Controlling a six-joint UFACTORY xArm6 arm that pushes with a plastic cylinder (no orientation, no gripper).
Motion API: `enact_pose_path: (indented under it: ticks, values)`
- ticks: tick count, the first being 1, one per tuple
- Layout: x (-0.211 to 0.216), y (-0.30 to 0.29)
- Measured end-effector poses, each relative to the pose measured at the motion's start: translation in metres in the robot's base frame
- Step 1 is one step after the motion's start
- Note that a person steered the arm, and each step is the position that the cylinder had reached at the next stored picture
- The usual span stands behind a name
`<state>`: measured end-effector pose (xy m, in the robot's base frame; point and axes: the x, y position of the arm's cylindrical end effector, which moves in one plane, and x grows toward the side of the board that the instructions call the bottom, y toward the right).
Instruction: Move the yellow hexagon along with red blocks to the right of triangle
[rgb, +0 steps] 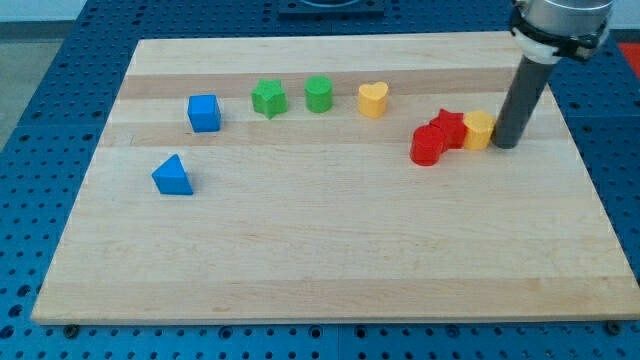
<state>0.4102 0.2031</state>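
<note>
The yellow hexagon (479, 129) lies at the view's right, touching a red star (449, 128) on its left. A red round block (428, 146) sits just below-left of the star, touching it. The blue triangle (173, 175) lies far off at the view's left. My tip (506, 144) stands right against the hexagon's right side, with the dark rod rising up to the arm at the view's top right.
A blue cube (204, 113), a green star (269, 98), a green round block (319, 94) and a yellow heart (373, 100) lie in a row along the upper board. The wooden board (330, 270) ends close to the right of my tip.
</note>
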Motion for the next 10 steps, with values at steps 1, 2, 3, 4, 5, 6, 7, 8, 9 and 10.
enact_pose_path:
  ticks: [1,2,3,4,5,6,7,8,9,10]
  values:
    - [0.000,-0.018]
    - [0.000,-0.034]
    - [0.000,-0.027]
    - [-0.001,0.047]
    - [-0.055,0.053]
    - [-0.075,0.035]
    - [-0.062,0.026]
    - [-0.047,0.020]
    - [-0.048,0.013]
    - [-0.061,0.008]
